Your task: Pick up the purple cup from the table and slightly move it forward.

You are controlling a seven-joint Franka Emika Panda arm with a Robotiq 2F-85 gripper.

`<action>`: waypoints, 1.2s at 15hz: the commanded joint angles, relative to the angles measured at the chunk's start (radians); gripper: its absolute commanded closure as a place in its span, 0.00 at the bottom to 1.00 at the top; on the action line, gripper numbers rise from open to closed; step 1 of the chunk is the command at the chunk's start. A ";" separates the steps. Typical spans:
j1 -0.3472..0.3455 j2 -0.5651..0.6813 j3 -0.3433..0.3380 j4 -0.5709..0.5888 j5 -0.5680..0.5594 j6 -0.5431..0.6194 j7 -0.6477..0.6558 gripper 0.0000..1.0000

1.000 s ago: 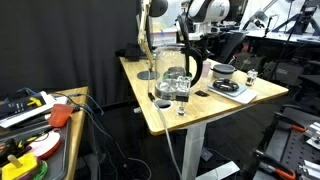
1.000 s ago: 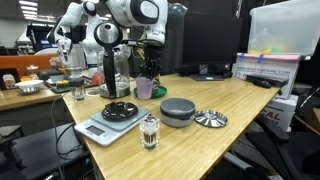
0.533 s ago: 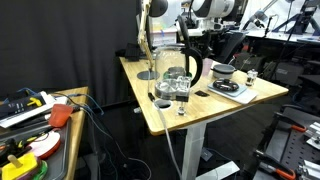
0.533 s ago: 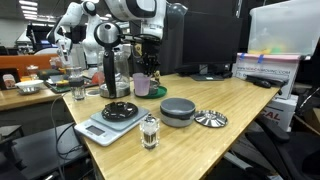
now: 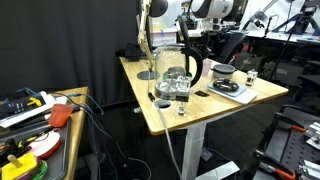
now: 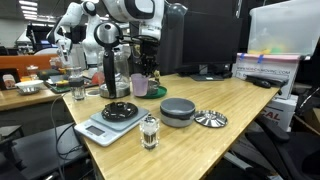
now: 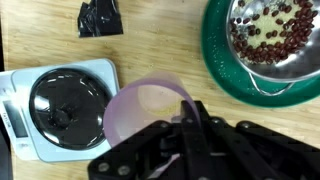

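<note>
The purple cup is held above the light wood table, beside a dark upright appliance. From above in the wrist view the cup is a translucent lilac ring. My gripper comes down from above, and in the wrist view its fingers are closed over the cup's right rim, one inside and one outside. In an exterior view the gripper hangs over the table; the cup is visible there too.
A white scale with a black dish is close to the cup, also in the wrist view. A green bowl holding a strainer of beans, a grey bowl, a glass jar and a pitcher crowd the table. A cluttered tool bench stands apart.
The gripper and the purple cup have shifted slightly to the left in the exterior view, the cup held by its rim. Nothing else moved.
</note>
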 commanded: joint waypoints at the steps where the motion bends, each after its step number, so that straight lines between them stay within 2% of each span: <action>1: 0.008 -0.003 0.026 -0.011 -0.012 0.012 0.035 0.99; 8: 0.030 0.012 0.035 -0.039 -0.040 0.024 0.108 0.99; 18: 0.009 0.056 0.057 -0.015 0.020 0.031 0.086 0.99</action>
